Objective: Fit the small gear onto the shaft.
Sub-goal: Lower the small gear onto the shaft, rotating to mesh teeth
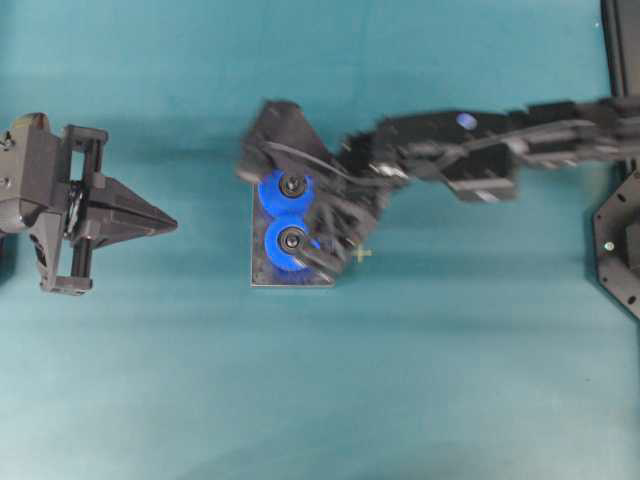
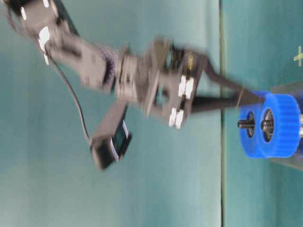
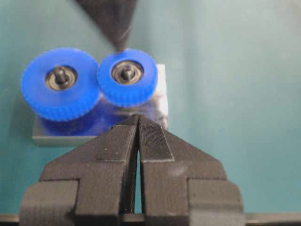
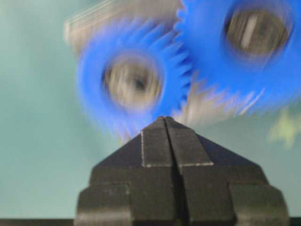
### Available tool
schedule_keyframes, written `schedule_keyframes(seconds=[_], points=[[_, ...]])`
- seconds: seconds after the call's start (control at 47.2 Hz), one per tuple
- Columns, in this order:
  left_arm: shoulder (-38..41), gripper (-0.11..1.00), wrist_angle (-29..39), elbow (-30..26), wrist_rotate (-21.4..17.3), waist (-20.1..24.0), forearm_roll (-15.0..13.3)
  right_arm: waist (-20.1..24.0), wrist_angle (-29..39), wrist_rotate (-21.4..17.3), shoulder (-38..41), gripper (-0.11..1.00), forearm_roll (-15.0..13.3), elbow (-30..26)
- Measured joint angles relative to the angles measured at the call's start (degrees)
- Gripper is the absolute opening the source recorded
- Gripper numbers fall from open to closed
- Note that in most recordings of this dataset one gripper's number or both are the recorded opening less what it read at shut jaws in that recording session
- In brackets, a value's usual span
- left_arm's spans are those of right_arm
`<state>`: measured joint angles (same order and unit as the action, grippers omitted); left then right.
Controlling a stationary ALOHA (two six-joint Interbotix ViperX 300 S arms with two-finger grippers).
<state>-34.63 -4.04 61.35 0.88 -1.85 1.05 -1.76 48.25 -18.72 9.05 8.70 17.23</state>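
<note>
Clenched right gripper (image 4: 165, 123) empty beside small gear (image 4: 134, 82), small gear seated on grey plate (image 3: 162, 101), meshing larger gear (image 3: 60, 82), left gripper (image 3: 138, 123) clenched, apart.

Overhead looks down; table-level sideways; both wrist views close on gears (image 3: 89, 84).

Light was even and fairly bright over the teal table surface (image 1: 150, 380). In the right wrist view the smaller bright blue toothed plastic gear (image 4: 134, 84) was smeared with motion blur. Beside it the black right robot arm (image 2: 142, 75) blurred too; soft shadows lay beneath.
</note>
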Motion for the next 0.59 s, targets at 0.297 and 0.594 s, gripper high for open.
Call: schedule_keyframes(seconds=[0.297,0.594], points=[[0.1,0.00,0.0,0.0,0.1,0.0,0.0,0.0,-3.5,-1.1,-2.0,-0.02,-1.1,-1.9],[0.0,0.00,0.0,0.0,0.1,0.0,0.0,-1.7,-4.7,1.6,5.8,-0.02,-2.3,-9.7]])
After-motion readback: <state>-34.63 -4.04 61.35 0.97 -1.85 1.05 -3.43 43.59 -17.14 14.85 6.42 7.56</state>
